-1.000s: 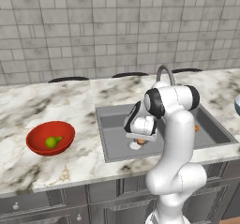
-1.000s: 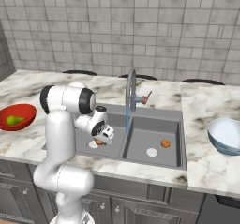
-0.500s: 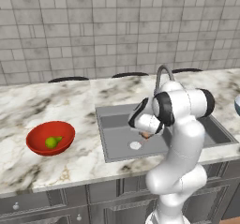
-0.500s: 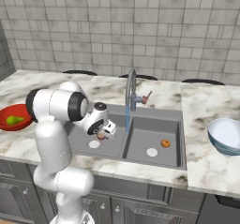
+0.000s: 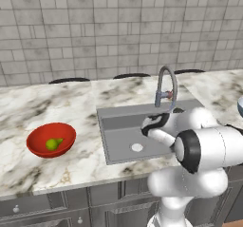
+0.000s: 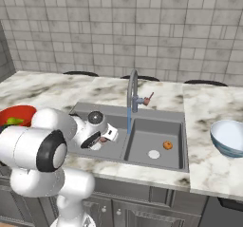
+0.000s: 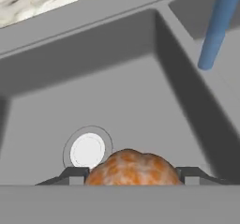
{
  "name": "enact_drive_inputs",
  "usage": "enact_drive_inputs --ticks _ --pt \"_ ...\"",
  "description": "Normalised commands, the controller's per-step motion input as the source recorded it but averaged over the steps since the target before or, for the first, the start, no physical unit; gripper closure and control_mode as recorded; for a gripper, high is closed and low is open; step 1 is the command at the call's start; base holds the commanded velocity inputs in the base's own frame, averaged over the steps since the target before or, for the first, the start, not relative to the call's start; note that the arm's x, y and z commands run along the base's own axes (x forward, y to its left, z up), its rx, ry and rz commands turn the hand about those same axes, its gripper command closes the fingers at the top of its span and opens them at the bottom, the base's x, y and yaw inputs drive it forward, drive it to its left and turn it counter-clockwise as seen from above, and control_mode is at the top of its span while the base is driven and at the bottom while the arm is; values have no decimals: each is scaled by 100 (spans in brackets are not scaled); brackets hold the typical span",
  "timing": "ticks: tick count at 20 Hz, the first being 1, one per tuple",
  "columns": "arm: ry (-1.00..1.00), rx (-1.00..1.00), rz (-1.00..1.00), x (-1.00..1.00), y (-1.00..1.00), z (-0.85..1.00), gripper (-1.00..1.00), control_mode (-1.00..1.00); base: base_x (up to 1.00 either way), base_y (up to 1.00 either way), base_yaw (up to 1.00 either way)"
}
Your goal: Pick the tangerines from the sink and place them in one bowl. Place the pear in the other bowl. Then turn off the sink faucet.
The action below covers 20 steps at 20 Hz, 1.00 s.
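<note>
Gripper [image 7: 132, 176] is clamped on a tangerine [image 7: 132, 168]: the fruit sits right between the two finger tips [image 7: 75, 175], over the left basin of the sink [image 6: 142, 119], with the white drain [image 7: 87, 151] just behind it. A second tangerine [image 6: 167, 145] lies on the right basin floor beside its drain. Red bowl [image 5: 51, 139] on the counter [image 5: 28, 112] left of the sink holds the pear [image 5: 53, 144]. Pale bowl [image 6: 228, 138] on the right counter, contents not discernible. Faucet [image 6: 134, 90] running, blue stream [image 6: 128, 120] into the sink.
</note>
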Motion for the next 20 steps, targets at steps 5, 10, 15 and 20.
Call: enact_drive_inputs --ticks 5,10,15,20 --pt "4 -3 -26 -24 -55 100 100 -100 0 0 0" --pt "14 0 -30 -6 -75 97 100 -100 0 0 0" --pt "4 0 -25 -25 -91 56 100 -100 0 0 0" --pt "-5 0 -19 -22 -100 12 100 -100 0 0 0"
